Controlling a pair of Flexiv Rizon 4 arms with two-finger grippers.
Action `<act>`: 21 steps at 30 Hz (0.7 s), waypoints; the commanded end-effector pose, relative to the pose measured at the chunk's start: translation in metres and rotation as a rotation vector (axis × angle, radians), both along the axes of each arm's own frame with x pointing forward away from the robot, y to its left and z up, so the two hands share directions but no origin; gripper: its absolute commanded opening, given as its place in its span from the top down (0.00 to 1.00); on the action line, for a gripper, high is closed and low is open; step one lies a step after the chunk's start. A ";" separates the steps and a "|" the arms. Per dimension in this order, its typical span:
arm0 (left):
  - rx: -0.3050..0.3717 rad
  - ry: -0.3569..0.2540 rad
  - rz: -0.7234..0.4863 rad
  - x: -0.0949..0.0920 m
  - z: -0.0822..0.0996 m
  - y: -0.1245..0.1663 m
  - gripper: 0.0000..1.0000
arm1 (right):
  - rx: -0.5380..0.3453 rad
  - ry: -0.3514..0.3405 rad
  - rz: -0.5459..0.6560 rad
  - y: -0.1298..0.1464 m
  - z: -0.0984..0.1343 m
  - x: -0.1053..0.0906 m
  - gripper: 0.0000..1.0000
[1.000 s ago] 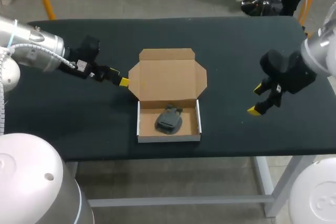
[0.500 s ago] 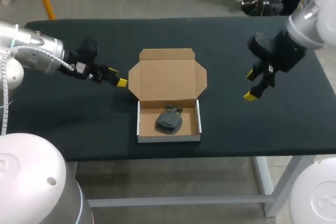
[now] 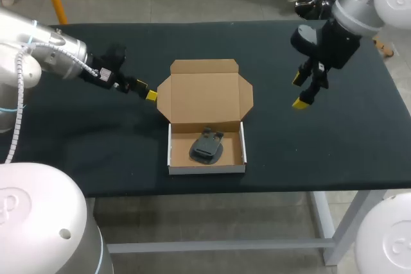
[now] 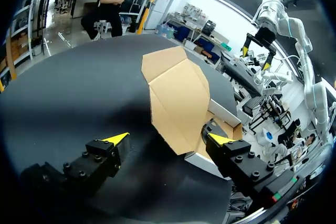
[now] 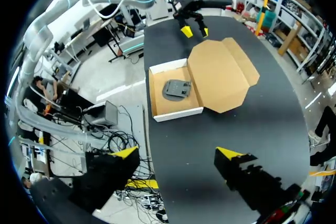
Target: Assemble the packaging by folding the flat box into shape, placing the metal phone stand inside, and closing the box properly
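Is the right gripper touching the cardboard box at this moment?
Apart. The head view shows the right gripper well off to the side of the cardboard box, with a stretch of bare black table between them.

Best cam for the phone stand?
Head view: phone stand lies unobstructed in the box, seen from above. Right wrist view shows it too, less detailed. Left wrist view: nearly all hidden behind the lid.

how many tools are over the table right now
2. The left tool is open beside the lid's left flap; the right tool hangs open over the table, right of the box. None look hidden.
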State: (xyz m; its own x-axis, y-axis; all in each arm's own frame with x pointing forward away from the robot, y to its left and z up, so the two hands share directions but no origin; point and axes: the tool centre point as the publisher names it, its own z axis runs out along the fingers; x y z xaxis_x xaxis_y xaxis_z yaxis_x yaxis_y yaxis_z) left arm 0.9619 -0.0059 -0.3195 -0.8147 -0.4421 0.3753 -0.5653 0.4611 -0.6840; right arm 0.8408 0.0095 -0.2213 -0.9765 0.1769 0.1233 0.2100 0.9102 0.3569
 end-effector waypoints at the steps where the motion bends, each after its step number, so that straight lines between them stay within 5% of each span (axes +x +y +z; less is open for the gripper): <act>1: -0.018 0.056 -0.054 0.019 -0.010 -0.005 0.00 | -0.010 0.078 0.037 0.007 0.005 0.011 0.00; 10: -0.041 0.099 -0.112 0.026 -0.023 -0.022 0.01 | -0.033 0.096 0.058 0.015 0.002 0.024 0.00; 21: -0.064 0.117 -0.168 0.022 -0.027 -0.043 0.18 | -0.052 0.109 0.067 0.018 0.002 0.035 0.00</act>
State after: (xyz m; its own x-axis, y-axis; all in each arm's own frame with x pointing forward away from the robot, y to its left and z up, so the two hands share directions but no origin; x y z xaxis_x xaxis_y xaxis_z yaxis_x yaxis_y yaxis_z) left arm 0.9793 -0.0477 -0.3443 -0.8266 -0.3092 0.4702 -0.5616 0.5080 -0.6531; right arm 0.8709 0.0251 -0.2213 -0.9744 0.1336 0.1810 0.1836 0.9370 0.2971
